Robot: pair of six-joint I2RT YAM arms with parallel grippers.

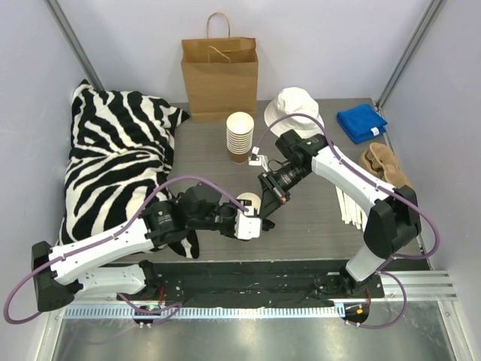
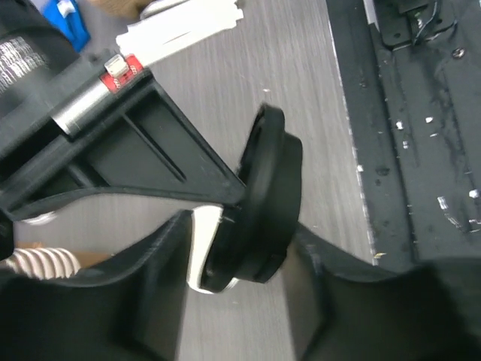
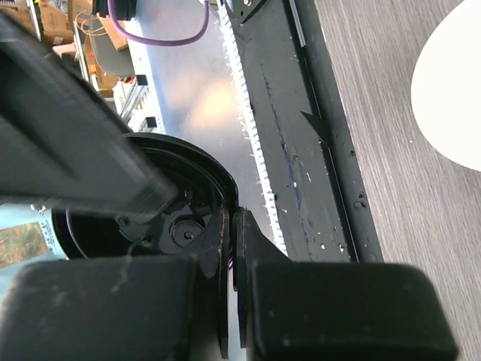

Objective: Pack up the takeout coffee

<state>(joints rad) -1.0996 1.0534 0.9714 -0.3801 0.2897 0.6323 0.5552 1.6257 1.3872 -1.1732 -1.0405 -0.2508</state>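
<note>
Takeout coffee, a small kraft-brown paper cup with a cream rim, was at mid-surface between both arms. The right gripper had its jaws clenched on the black plastic lid. The left gripper had jaws flanking the lid, grip undetermined. The lid was already off the cup, held in the air. The zebra-striped pillow lay left. The brown paper bag stood behind, and the stack of lidless paper cups obstructed the route to it.

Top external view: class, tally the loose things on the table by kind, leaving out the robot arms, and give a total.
paper bag: 1
stack of lidless paper cups: 1
takeout coffee cup: 1
white hat: 1
blue cloth: 1
zebra-print cushion: 1
tan crumpled item: 1
bunch of white strips: 1
Total: 8
</note>
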